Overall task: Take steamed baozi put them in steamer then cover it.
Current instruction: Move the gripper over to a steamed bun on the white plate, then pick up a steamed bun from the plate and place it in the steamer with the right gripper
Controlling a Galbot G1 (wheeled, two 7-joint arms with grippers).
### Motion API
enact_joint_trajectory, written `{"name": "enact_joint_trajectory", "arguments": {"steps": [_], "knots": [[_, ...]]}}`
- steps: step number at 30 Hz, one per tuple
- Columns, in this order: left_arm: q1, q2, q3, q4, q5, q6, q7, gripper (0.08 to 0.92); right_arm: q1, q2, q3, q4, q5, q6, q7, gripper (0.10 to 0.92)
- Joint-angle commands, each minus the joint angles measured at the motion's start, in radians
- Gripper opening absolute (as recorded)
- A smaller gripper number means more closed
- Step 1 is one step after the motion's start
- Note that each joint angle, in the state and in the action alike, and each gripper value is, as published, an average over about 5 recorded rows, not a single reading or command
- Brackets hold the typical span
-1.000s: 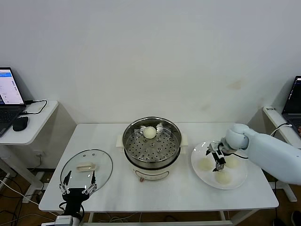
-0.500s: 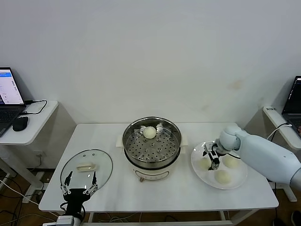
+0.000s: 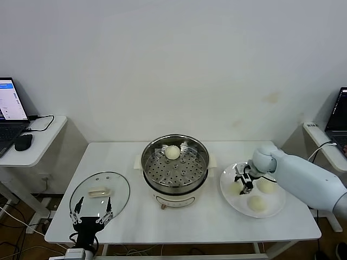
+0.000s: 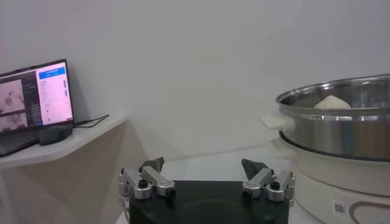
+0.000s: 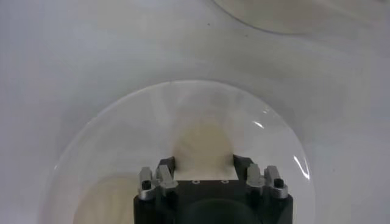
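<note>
I have the right gripper down on the plate, its fingers closing around a baozi from above for the lift to the steamer, where one bun sits on the tray. The left gripper waits wide open and empty at the counter edge beside the cover, placed to cap the pot last.

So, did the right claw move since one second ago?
Yes. The right claw moved slightly and now sits around the left bun.
</note>
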Motion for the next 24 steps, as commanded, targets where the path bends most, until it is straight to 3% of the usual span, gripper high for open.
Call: {"name": "enact_joint_trajectory", "arguments": {"steps": [1,12,18,24], "knots": [[0.000,0.000,0.000,-0.003,0.000,0.000,0.000,0.823,0.100,-0.057,-0.016,0.058,0.046,-0.005,-0.019,0.566],[-0.007,0.016,0.007,-0.024,-0.002,0.001,0.002,0.823,0.507,-0.165,-0.221,0.209,0.289,-0.083,-0.025,0.544],[-0.018,0.030,0.012,-0.027,-0.009,0.003,0.002,0.823,0.744,-0.055,-0.366,0.259,0.484,-0.152,0.018,0.551],[-0.026,0.035,0.010,-0.025,-0.018,0.004,0.003,0.823,0.760,0.129,-0.402,0.257,0.622,-0.241,0.103,0.559]]}}
